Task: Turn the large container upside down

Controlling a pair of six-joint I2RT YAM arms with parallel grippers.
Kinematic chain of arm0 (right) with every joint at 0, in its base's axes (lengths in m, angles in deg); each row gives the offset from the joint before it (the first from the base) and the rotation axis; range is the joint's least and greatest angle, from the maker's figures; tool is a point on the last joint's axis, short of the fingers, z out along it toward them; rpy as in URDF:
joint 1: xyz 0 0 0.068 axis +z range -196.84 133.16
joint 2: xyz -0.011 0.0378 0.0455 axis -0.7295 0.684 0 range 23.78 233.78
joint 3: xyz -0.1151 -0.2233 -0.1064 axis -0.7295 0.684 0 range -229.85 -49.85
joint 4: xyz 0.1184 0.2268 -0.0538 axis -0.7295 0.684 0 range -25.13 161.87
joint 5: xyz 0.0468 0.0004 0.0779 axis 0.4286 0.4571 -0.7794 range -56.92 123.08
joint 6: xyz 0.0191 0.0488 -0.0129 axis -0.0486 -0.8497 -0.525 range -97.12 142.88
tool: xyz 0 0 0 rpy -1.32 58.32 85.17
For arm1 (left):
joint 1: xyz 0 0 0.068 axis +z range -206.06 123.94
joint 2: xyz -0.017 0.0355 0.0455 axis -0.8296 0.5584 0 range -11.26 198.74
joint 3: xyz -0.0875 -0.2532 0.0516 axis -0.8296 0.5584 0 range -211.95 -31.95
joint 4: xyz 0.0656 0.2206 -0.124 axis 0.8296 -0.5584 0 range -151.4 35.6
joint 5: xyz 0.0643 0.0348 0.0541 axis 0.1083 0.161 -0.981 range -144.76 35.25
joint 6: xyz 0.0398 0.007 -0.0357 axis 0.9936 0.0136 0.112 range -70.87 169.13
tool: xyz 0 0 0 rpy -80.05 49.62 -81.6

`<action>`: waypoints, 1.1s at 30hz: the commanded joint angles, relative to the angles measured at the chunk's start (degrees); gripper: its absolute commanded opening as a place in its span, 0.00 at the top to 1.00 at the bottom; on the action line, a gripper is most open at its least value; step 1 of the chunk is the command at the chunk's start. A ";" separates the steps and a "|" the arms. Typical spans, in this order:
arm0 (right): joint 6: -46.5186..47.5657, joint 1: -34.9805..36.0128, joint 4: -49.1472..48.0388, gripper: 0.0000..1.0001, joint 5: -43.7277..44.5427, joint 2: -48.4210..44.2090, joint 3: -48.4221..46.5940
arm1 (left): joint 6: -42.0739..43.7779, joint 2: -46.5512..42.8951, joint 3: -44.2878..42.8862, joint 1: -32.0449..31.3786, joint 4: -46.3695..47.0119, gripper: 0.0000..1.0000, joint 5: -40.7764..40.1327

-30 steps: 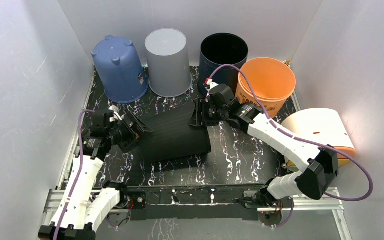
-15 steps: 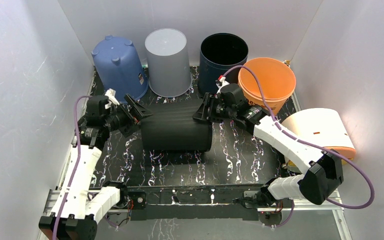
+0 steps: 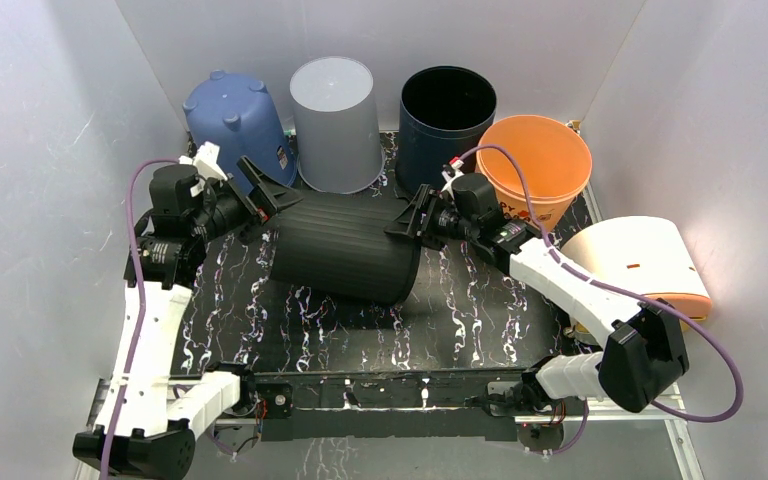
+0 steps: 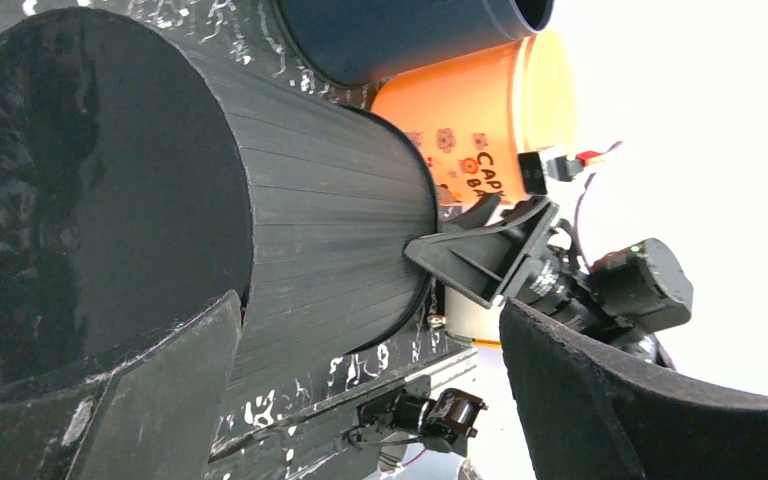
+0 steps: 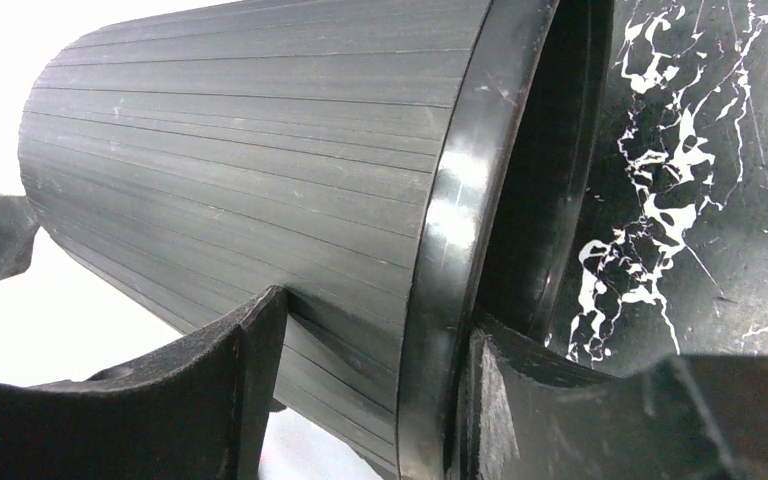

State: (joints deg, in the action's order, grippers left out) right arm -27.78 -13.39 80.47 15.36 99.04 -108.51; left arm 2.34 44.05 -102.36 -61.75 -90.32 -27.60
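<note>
Top external view: a black bin (image 3: 345, 255) of ribbed plastic, shaped as a tapered cylinder, is seen lying on its side at the middle of the table (image 3: 480, 310). Its wider open mouth is turned toward the right edge and its flat closed base toward the left. The thick, smooth rim is grasped by the right gripper (image 3: 410, 222): in the right wrist view one finger (image 5: 160, 400) is laid on the ribbed outer wall and the other (image 5: 580, 410) is set inside the mouth.

The left gripper (image 3: 270, 205) is spread wide at the base end and holds nothing. One finger (image 4: 110, 400) is seen against the base edge, and the other (image 4: 640, 410) is well apart from the wall.

Along the far edge a blue bucket (image 3: 238, 138) with knobbed feet and a smooth grey bin (image 3: 335, 125) are stood upside down. Beside them a dark bin (image 3: 447, 115) and an orange bucket (image 3: 532, 170) are stood upright. A rounded cream container (image 3: 640, 265) is laid at the right edge. The table is finished in glossy black with white veins.
</note>
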 commanded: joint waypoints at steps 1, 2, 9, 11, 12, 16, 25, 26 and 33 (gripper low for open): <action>0.54 2.69 -4.17 0.47 -10.44 0.21 4.79 | -6.84 1.52 -2.97 -2.29 12.95 0.05 21.10; 0.18 2.50 -4.21 0.44 -10.14 0.04 5.58 | -7.91 1.46 -2.39 -2.26 14.79 0.05 21.58; -1.05 1.90 -5.77 0.28 -8.27 -1.02 10.06 | -9.76 1.67 -0.61 -2.30 18.61 0.04 22.49; -0.71 1.92 -5.06 0.24 -7.79 -0.84 10.57 | -9.64 1.51 0.03 -2.30 18.46 0.04 22.65; -0.68 1.96 -4.72 0.21 -7.52 -0.75 10.77 | -9.78 1.36 0.59 -2.30 18.68 0.04 22.74; -0.10 1.92 -3.45 0.12 -6.33 -0.22 11.32 | -10.47 0.52 2.89 -2.28 19.83 0.04 23.11; 7.36 1.86 8.83 0.02 1.35 0.56 6.71 | -9.36 1.82 3.70 -2.30 20.63 0.04 23.68; 7.84 1.81 10.01 0.02 2.11 0.65 6.47 | -9.30 2.02 3.64 -2.30 20.84 0.04 23.84; 7.28 0.78 11.47 0.02 3.73 0.28 8.89 | -9.13 3.18 3.28 -2.30 22.42 0.04 24.95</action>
State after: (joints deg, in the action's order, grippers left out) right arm -21.48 -11.77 90.98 15.86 99.28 -99.79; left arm -6.90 47.17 -98.58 -64.05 -70.08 -5.57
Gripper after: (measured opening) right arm 0.980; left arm 0.962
